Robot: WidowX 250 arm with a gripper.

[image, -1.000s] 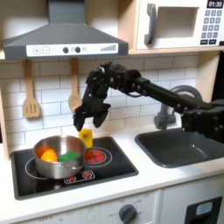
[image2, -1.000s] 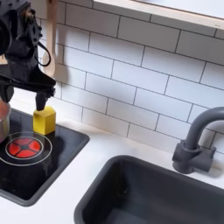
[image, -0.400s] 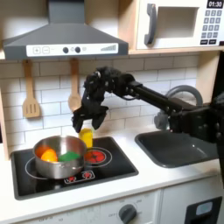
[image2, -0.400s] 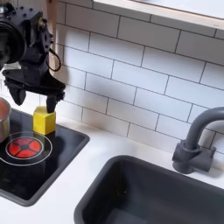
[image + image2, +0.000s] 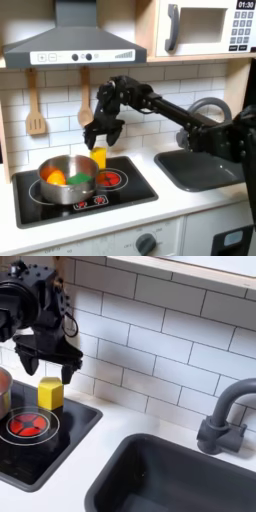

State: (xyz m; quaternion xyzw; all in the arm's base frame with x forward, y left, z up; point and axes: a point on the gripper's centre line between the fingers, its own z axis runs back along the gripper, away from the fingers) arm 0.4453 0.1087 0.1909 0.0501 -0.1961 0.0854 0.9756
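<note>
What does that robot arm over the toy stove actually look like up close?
The arm is black all over, built of boxy jointed segments with thin dark cables looped along them. It ends in a black gripper with two flat, downward-pointing fingers. No lettering or markings can be made out.

Your arm reaches in from the first exterior view's right, elbow raised, forearm angled up to the wrist. Gripper (image 5: 103,137) points downward, jaws spread apart with nothing between them. In the second exterior view the gripper (image 5: 45,363) hangs at far left, fingers (image 5: 69,367) splayed.
</note>
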